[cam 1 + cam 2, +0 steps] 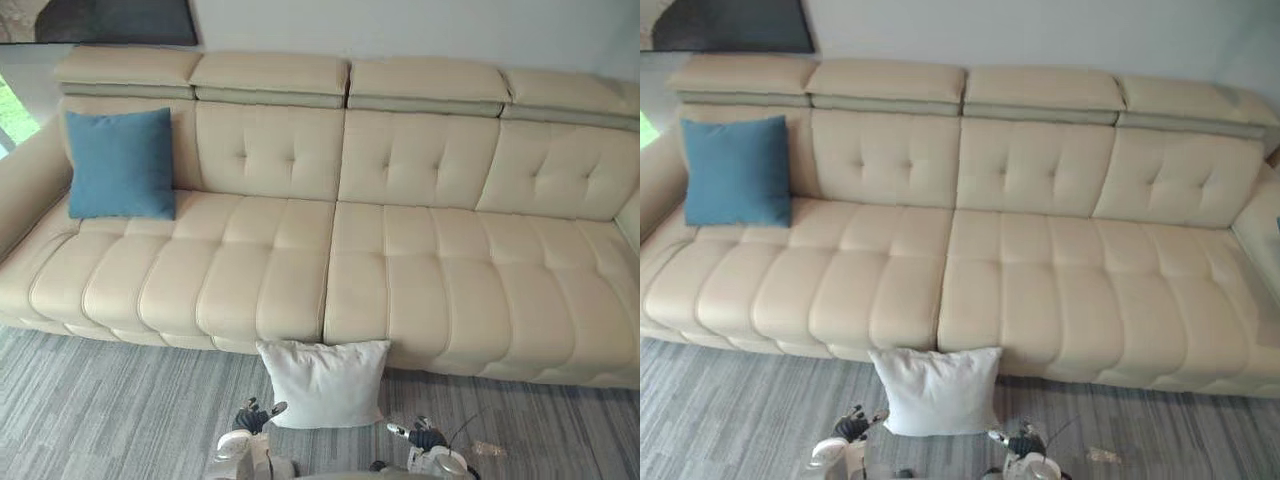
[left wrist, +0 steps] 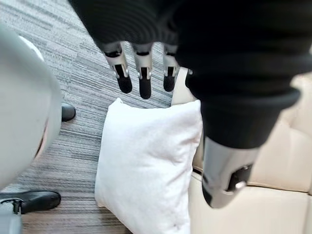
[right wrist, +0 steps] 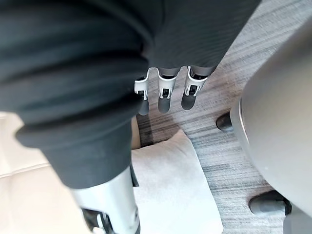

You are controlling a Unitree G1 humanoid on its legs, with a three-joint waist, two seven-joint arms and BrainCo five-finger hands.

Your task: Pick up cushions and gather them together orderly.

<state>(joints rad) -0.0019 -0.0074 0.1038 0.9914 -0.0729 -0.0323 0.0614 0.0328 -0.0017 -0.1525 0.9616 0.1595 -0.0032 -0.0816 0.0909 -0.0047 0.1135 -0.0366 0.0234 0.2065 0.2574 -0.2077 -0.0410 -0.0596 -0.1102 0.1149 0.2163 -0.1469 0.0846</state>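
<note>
Right, cream tufted sofa [image 1: 400,270] spans the whole width and sits on grey striped carpet [image 1: 90,410]. Blue cushion [image 1: 121,163] stands upright on the seat at the sofa's left end, leaning on the backrest beside the armrest. White cushion [image 1: 322,383] is down on the carpet, propped against the sofa's front edge near the middle seam, well apart from the blue one. Left hand [image 1: 256,414] hangs just beside the white cushion's lower left corner, fingers straight, holding nothing. Right hand [image 1: 420,436] sits near its lower right corner, fingers extended too, empty.
</note>
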